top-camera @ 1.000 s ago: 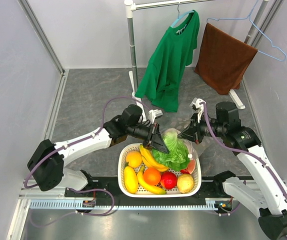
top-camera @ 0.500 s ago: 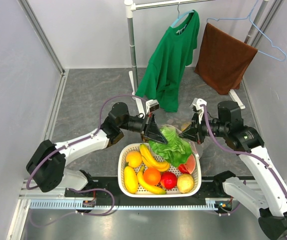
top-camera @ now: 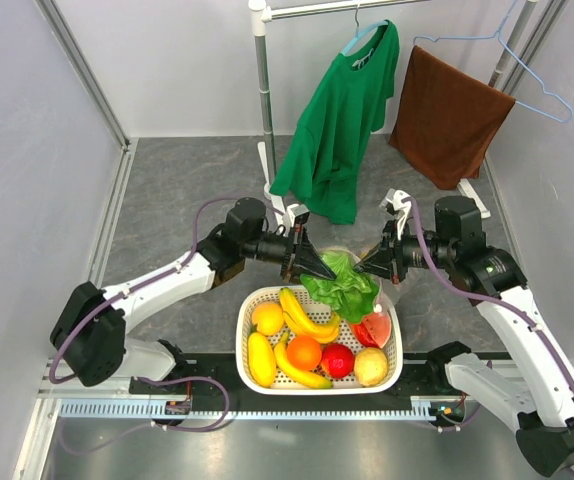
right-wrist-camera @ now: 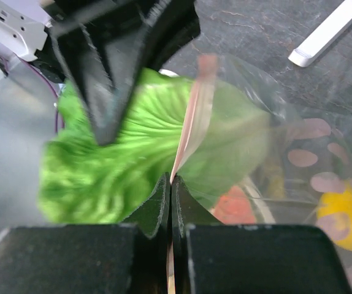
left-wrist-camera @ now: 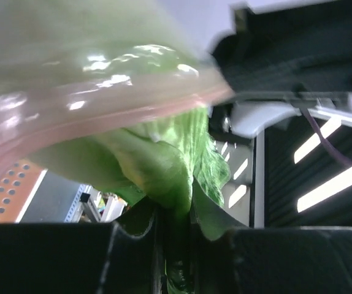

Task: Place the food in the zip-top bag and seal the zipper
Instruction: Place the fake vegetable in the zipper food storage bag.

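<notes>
Top external view: a leafy green plastic lettuce head (top-camera: 342,290) is pinched by the left gripper (top-camera: 319,268) over the white perforated basket (top-camera: 243,345), at its far rim. Above the basket's far right corner, the pinkish zipper strip (right-wrist-camera: 193,116) of the dotted clear plastic bag (right-wrist-camera: 323,138) is clamped between the closed fingers of the right gripper (top-camera: 364,267).

Blurred smear of zip-top bag (left-wrist-camera: 90,92) near the lens; lettuce (left-wrist-camera: 157,165) leaves between left fingers (left-wrist-camera: 47,257)
</notes>
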Controlling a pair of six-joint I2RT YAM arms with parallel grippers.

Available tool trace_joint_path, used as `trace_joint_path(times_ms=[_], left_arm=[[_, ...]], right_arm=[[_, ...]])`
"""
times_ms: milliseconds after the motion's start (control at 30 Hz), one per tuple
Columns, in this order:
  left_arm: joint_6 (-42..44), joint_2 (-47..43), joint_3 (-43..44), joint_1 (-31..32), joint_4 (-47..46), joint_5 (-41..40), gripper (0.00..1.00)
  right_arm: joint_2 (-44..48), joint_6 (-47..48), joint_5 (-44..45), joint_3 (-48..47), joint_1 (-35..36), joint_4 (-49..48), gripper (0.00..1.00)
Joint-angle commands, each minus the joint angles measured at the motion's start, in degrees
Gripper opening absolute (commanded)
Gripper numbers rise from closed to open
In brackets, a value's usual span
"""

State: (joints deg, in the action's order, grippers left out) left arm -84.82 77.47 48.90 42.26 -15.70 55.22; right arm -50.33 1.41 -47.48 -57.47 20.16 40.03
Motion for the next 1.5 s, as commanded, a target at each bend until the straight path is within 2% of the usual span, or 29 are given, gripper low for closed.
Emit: trace_joint_path(times_ms=[0,67,233,400,567,600,667,767,900,1067,1100,1200,1333,1467], left_arm=[[8.0,1.4,7.9,0.7,25.0,-13.4,0.09],[10.5,0.7,9.4,0.5,31.7,-20.0,0.11],[11.3,0.3,12.9,-0.7,36.3,-27.3,0.17],[12.0,0.1,16.2,-2.9,37.3,-28.0,0.17],[11.5,1.5,18.7,-0.5,35.8,-28.8,0.19],[13.4,2.4,19.3,0.1,36.2,-28.9,0.16],[17.3,3.5,22.9,2.5,41.3,-32.1,0.17],[19.2,3.7,22.1,2.2,41.5,-32.9,0.2],[27.8,3.7,24.4,2.4,44.9,-34.7,0.21],[37.6,2.9,27.6,2.2,48.1,-31.5,0.37],[38.5,2.3,27.4,2.0,47.4,-30.2,0.45],[36.0,-1.1,23.5,-0.4,41.2,-21.3,0.56],[29.5,-6.1,12.3,-4.1,29.9,-16.5,0.59],[26.8,-9.3,7.4,-5.5,23.3,-13.3,0.6]], right_arm=[[0.1,-5.5,-5.4,-1.9,1.1,-3.7,0.0],[0.7,-6.9,-5.5,-1.2,1.5,-4.7,0.0],[1.5,-9.5,-5.8,0.6,2.2,-5.8,0.0],[2.6,-10.3,-4.6,2.4,3.0,-6.4,0.0],[2.8,-23.0,-3.1,6.3,6.1,-17.3,0.0],[1.9,-23.6,-2.9,6.1,6.6,-20.1,0.0],[0.9,-24.2,-3.1,4.9,6.8,-21.3,0.0],[0.1,-23.8,-3.6,4.0,7.7,-20.8,0.0],[0.7,-22.0,-4.3,4.0,8.0,-17.6,0.0],[0.1,-20.3,-4.3,2.5,8.0,-14.7,0.0],[0.1,-20.6,-4.2,2.2,8.0,-14.8,0.0],[-0.7,-21.4,-4.0,1.1,7.9,-15.0,0.0],[-1.6,-21.7,-3.7,-1.4,7.6,-15.3,0.0],[-2.2,-22.5,-4.2,-2.9,7.1,-15.2,0.0]])
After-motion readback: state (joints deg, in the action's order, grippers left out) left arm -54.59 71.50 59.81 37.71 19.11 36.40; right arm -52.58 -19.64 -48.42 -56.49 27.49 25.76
